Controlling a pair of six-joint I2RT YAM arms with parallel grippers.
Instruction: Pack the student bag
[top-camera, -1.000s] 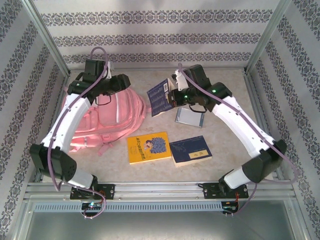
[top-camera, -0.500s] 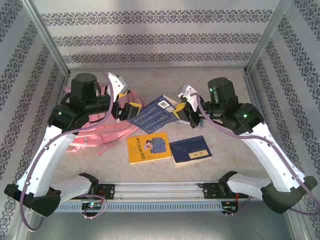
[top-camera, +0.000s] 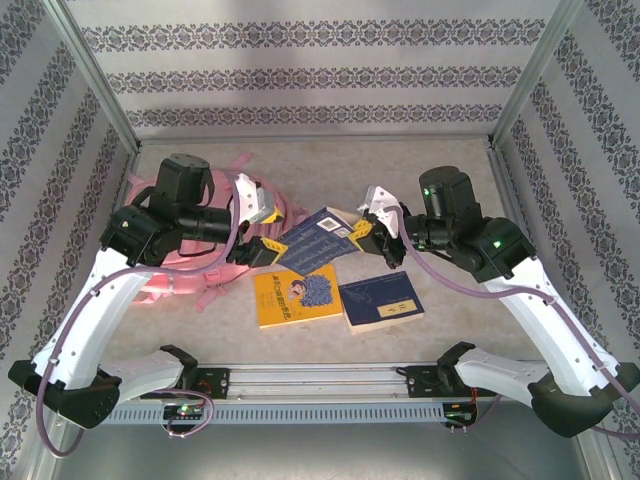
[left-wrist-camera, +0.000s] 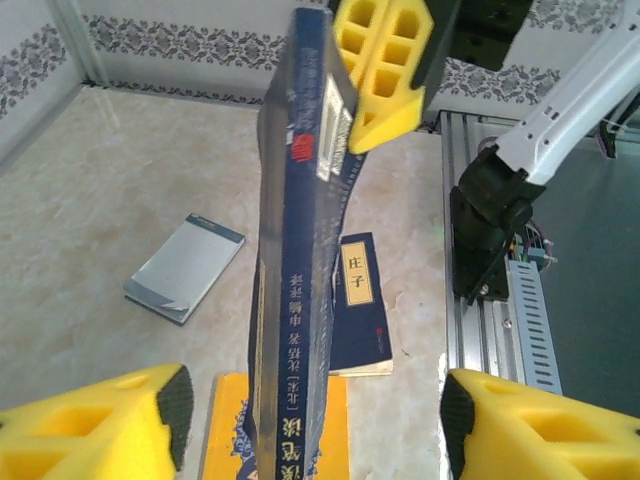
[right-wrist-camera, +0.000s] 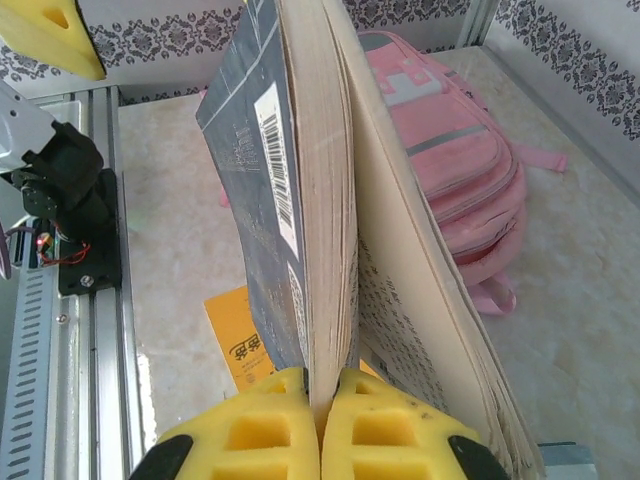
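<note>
Since a second back: both wrists came higher and nearer table centre, carrying the book up with them.

Right gripper: jaws pressed together, pinching the dark blue book at one edge. They caught the cover and a thick block of pages. The remaining leaves fell open away from the barcode side.

Left gripper: jaws spread, one finger on either side of the book's lower end. Neither pad touched it as far as I could see.

Book hung in the air between my two wrists, edge-on to my left wrist camera.

Beneath it on the table: a yellow book and another blue book, side by side, both flat.

Student bag: lying on the left side of the table, mostly under my left arm, front pockets up. I could not tell whether its main opening was unzipped.

Step, as I judged it: a mid-air hand-over, right to left, ahead of loading.

Next move called for my left jaws to close firmly on the book before my right let go. Loose leaves could fan out or slip.
</note>
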